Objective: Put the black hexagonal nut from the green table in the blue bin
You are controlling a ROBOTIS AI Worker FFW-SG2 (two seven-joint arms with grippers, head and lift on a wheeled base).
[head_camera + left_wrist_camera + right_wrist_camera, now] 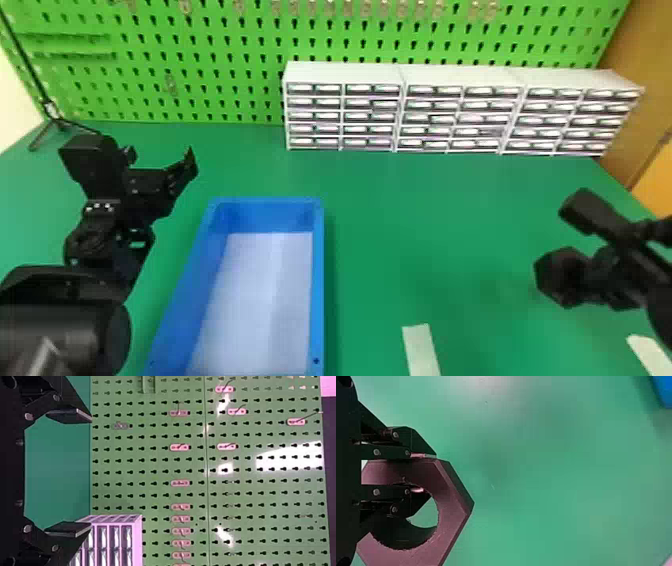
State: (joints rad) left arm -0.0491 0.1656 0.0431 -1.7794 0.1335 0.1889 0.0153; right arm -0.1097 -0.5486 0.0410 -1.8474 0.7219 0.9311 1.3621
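The black nut (451, 512) is held by its rim in your right gripper (432, 475), jaws narrow, and looks lifted. Carrying and releasing remain: the blue bin (319, 280) sits well left of those jaws. Your left gripper (90, 473) gapes beyond it.

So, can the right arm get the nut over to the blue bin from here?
Probably yes: the right gripper has the black nut, I see nothing standing between it and the blue bin, and the left gripper is off to the bin's left.
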